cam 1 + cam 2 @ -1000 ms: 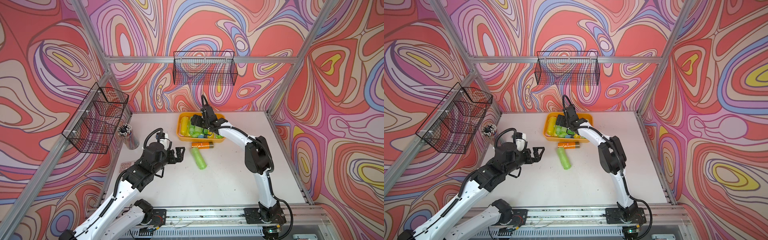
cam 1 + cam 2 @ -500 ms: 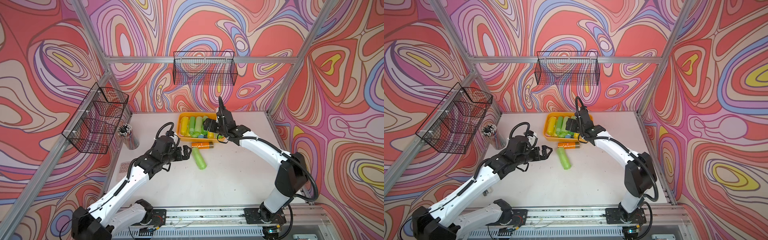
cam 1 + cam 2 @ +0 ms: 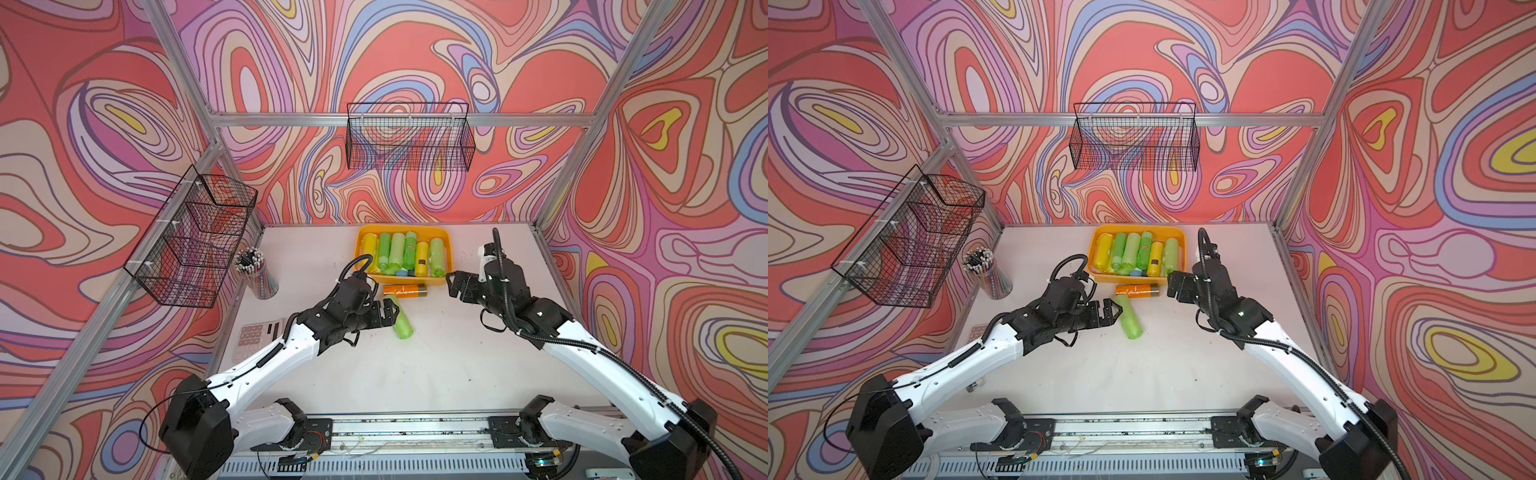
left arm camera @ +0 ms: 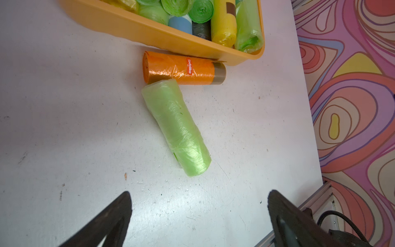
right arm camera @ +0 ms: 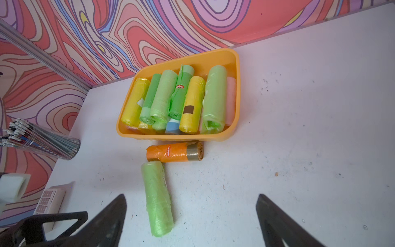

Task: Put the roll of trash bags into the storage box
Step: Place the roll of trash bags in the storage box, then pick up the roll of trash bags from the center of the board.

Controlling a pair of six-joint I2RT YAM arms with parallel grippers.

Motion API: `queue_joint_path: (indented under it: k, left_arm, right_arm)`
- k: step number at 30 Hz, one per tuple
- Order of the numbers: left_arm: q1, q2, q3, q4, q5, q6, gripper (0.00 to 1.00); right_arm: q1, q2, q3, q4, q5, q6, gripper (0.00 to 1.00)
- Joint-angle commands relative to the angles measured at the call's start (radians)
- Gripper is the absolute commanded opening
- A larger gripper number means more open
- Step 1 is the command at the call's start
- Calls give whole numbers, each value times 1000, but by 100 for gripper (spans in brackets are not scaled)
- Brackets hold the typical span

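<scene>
Table (image 4: 64, 107), green roll (image 4: 177, 128) near left tool (image 4: 198, 192)

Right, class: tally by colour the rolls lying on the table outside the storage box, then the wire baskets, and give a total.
Orange roll: 1
Light green roll: 1
Black wire baskets, back wall and side wall: 2
Total: 4

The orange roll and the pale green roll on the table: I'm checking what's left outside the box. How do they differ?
The orange roll has a red label and a brownish end band; the pale green roll is plain. The orange roll lies along the wall of the storage box; the pale green roll points away, one end at the orange roll's side. Both lie on the table, outside the box.
</scene>
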Motion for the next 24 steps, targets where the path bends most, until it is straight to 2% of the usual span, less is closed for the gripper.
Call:
queue_joint_path:
  k: [1,6,12,16,24]
  left_arm:
    - [-22,38,67,-9,-47,-6,100]
    - [-65,113,131,-25,-71,5,100]
    - [-96,199,212,-92,-110,33,100]
    - [-100,186,186,-73,-176,25,100]
    - [-100,187,159,-86,-227,19,100]
  right_arm:
    - [-1,-81,-70,-18,2,13,97]
    - [1,-170,-137,-51,49,16,97]
    - [-1,-277,-209,-57,39,45,97]
    - [-1,-335,-244,-78,27,83,97]
    - [-1,-470,-284,-130,-17,109,97]
